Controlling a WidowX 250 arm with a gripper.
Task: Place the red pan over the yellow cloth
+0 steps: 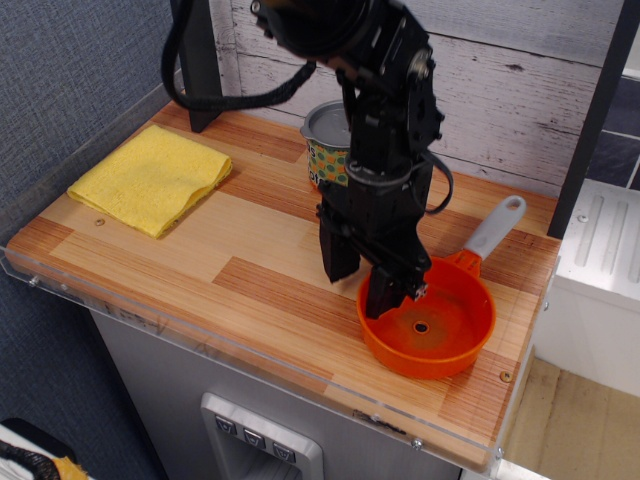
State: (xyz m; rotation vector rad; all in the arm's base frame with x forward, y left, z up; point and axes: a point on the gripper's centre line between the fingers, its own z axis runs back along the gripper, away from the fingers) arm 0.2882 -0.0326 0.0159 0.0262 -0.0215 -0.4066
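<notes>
My two black fingers [386, 292] were spread apart and held nothing: one hung outside the left wall of the round orange-red plastic pan [427, 317], above the tabletop, and the other reached down inside the bowl near its left rim, so the rim sat in the gap between them. Whether either pad touched the plastic, I could not tell. My gripper [363, 282] pointed almost straight down, tilted a little, with my dark arm [385, 110] rising behind it and a black cable looping off toward the upper left.

The pan sat at the right front corner of the wood-grain laminate table [250, 260], its light grey straight handle [494, 229] pointing up and to the right toward the back edge, a small dark hole showing in the middle of its floor.

The folded square of soft bright yellow cloth [151, 176] lay flat at the far left of the table, well apart from the pan and from me, with nothing on it.

Behind my wrist stood a grey-lidded tin with green and orange dots [331, 145], near the whitewashed plank wall [500, 70] at the back.
</notes>
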